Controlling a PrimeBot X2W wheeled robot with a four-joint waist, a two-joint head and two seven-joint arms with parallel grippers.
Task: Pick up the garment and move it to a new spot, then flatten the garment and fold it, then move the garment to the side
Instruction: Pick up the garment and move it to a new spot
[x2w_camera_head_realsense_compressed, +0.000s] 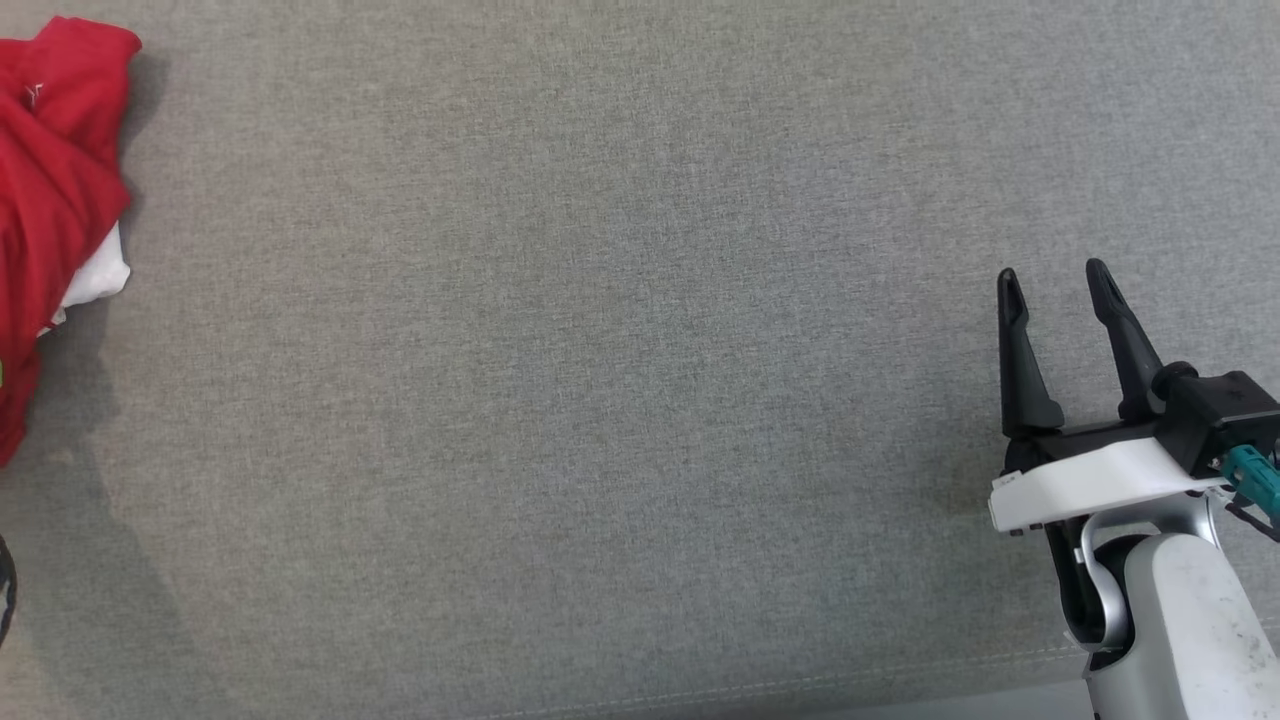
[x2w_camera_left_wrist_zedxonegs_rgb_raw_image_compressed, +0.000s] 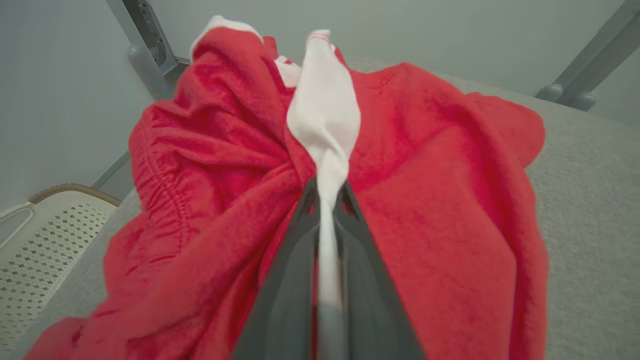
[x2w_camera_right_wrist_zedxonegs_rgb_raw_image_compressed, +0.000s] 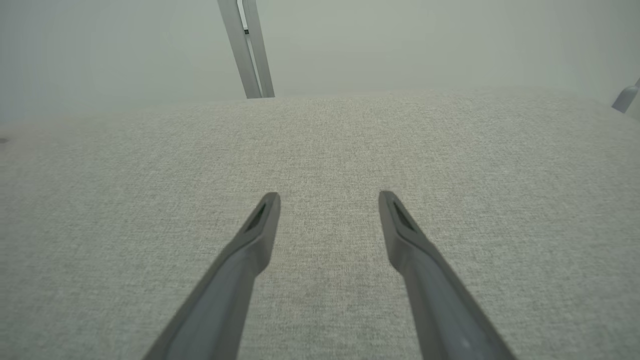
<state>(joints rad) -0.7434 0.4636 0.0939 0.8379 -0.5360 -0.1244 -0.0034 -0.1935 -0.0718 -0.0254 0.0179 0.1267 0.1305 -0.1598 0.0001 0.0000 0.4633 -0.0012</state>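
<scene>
A crumpled red garment with a white part lies bunched at the far left edge of the grey cloth surface in the head view. Seen from the left wrist, the garment lies heaped in front, and my left gripper is shut on its white strip, which runs down between the two dark fingers. At the lower right of the head view my right gripper hovers over bare cloth, far from the garment. Its fingers stand apart with nothing between them, and the right gripper looks the same from its own wrist.
A white perforated basket stands beside the surface at the lower left of the left wrist view. Grey metal frame posts rise at the surface's far edge. The near edge of the surface runs along the bottom of the head view.
</scene>
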